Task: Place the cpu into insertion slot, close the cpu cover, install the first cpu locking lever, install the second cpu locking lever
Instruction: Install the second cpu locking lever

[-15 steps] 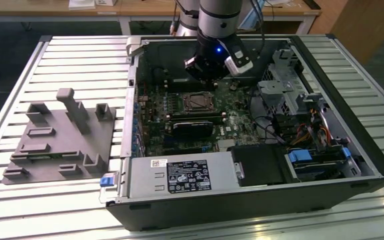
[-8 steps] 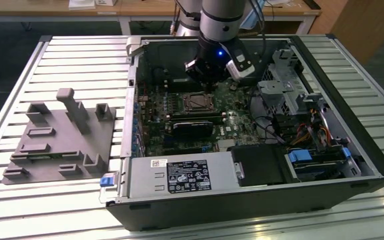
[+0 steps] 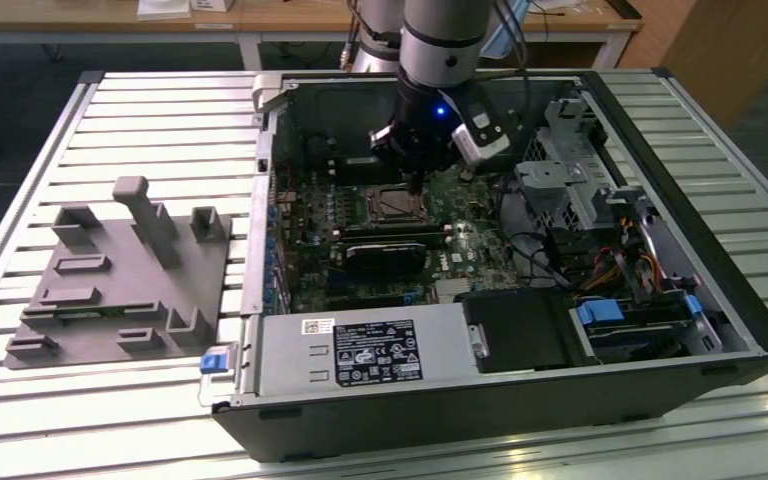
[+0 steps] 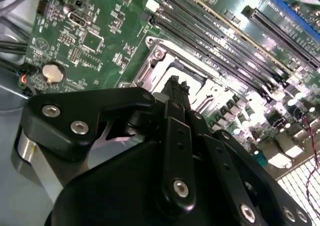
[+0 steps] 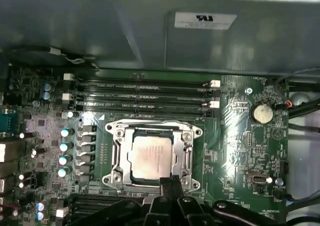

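The cpu [image 5: 151, 156] lies flat in the insertion slot [image 3: 395, 205] on the green board, its silver-grey top showing. The cpu cover [image 5: 186, 156], a silvery frame, lies down around the chip, which shows through its window. My gripper [image 5: 170, 182] hangs just above the socket's edge with its black fingers pressed together and nothing between them. In the second wrist view the gripper [image 4: 175, 88] points down at the cover's [image 4: 159, 56] rim. In the exterior view the gripper [image 3: 418, 183] stands right above the slot. I cannot tell how the locking levers sit.
Memory slots [image 5: 142, 88] run beside the socket, near the case wall [image 5: 150, 31]. A black card [image 3: 384, 252] and the power-supply box [image 3: 357, 352] lie nearer the case front. Drive cage and cables [image 3: 584, 200] fill the exterior view's right. A grey fixture [image 3: 117, 275] rests outside the case.
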You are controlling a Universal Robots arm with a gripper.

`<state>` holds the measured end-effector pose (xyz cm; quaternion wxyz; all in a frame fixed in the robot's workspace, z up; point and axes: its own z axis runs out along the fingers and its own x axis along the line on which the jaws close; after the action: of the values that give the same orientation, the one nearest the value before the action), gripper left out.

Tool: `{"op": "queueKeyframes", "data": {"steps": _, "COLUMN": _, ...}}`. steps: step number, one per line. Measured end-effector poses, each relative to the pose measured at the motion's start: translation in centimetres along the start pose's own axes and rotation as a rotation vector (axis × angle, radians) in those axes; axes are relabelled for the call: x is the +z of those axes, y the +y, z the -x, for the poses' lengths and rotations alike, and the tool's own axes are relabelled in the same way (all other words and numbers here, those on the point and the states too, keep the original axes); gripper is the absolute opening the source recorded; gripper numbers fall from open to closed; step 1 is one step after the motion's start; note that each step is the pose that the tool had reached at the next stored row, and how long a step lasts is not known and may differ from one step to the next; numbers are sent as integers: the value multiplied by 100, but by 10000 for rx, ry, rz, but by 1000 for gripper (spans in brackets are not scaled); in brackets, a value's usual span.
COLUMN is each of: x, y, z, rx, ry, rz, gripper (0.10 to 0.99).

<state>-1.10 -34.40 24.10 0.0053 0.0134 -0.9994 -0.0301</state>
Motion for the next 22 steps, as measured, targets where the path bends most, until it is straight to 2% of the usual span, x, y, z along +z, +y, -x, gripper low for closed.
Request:
{"op": "queueKeyframes", "data": {"steps": 3, "x": 27, "y": -82, "z": -1, "rx": -1, "ry": -3, "rz": 74, "gripper": 106}}
{"op": "queueKeyframes", "data": {"steps": 5, "x": 37, "y": -128, "z": -2, "rx": -2, "ry": -1, "rz": 78, "gripper": 106}}
{"op": "queueKeyframes", "data": {"steps": 10, "x": 49, "y": -186, "z": -19, "rx": 0, "ry": -3, "rz": 79, "gripper": 106}}
{"op": "queueKeyframes", "data": {"steps": 20, "x": 66, "y": -262, "z": -278, "rx": -2, "ry": -3, "rz": 81, "gripper": 106}}
{"op": "queueKeyframes", "data": {"steps": 21, "x": 73, "y": -266, "z": -288, "rx": -2, "ry": -1, "rz": 88, "gripper": 106}}
{"op": "queueKeyframes", "data": {"steps": 22, "x": 78, "y": -273, "z": -290, "rx": -5, "ry": -4, "rz": 154, "gripper": 106}}
